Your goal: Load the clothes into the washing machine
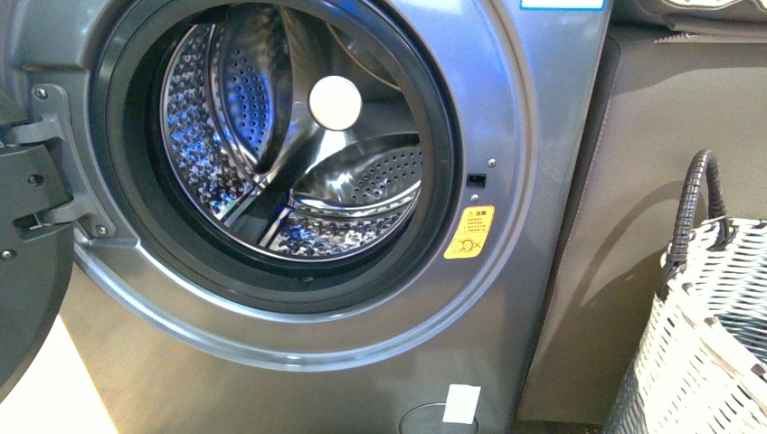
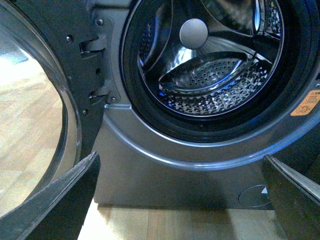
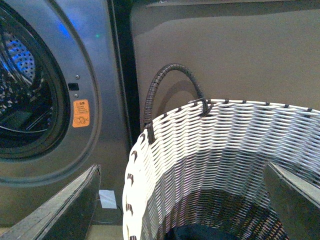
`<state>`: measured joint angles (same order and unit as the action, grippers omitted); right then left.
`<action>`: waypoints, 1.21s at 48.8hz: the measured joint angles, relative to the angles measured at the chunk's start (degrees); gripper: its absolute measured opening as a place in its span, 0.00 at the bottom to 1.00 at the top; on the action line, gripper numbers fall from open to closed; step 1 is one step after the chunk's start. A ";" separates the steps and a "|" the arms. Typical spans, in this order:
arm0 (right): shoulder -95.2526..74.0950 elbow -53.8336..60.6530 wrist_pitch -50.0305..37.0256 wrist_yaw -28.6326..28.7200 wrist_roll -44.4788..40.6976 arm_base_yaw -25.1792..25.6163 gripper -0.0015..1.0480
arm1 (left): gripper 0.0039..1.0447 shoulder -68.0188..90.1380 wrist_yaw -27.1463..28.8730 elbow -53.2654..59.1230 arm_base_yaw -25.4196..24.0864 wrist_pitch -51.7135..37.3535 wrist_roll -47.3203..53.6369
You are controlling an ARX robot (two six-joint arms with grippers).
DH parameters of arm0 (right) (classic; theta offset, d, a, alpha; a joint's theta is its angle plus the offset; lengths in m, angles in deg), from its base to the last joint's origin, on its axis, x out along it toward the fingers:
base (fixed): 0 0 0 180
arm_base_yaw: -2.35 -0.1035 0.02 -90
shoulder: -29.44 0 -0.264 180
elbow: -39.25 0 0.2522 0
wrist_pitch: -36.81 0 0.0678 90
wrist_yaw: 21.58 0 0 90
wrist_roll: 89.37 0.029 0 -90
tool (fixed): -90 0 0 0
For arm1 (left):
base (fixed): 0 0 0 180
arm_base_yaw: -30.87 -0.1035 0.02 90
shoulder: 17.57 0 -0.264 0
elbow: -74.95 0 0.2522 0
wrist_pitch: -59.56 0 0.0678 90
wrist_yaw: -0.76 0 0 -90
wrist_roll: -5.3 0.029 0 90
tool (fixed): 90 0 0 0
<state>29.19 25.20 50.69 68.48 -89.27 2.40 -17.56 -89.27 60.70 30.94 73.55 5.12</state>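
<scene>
Above the white basket (image 3: 165, 150), the right gripper (image 3: 181, 167) hangs spread and empty; the dark clothes (image 3: 197, 234) lie below it at the basket's bottom. The left gripper (image 2: 180, 156), also spread, faces the open washing machine (image 2: 165, 175).

a pale wooden floor (image 2: 165, 226) carries the grey washing machine (image 1: 271, 380). a white woven basket (image 1: 705, 344) stands just beside the machine.

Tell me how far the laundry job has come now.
Done: the door of the washing machine stands open. In hand: nothing; left gripper and right gripper are open, the right one above the white basket. Remaining: the drum looks empty and dark clothes lie at the basket's bottom, so grasping and loading are ahead.
</scene>
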 joint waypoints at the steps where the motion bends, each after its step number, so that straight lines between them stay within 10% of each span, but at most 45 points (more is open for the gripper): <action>1: 0.00 0.00 0.00 0.00 0.00 0.00 0.93 | 0.94 0.00 0.00 0.00 0.00 0.00 0.00; 59: 0.00 0.00 0.00 0.00 0.00 0.00 0.93 | 0.94 0.00 0.00 0.00 0.00 0.00 0.00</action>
<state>29.19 25.20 50.69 68.48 -89.27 2.40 -17.56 -89.27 60.70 30.94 73.55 5.12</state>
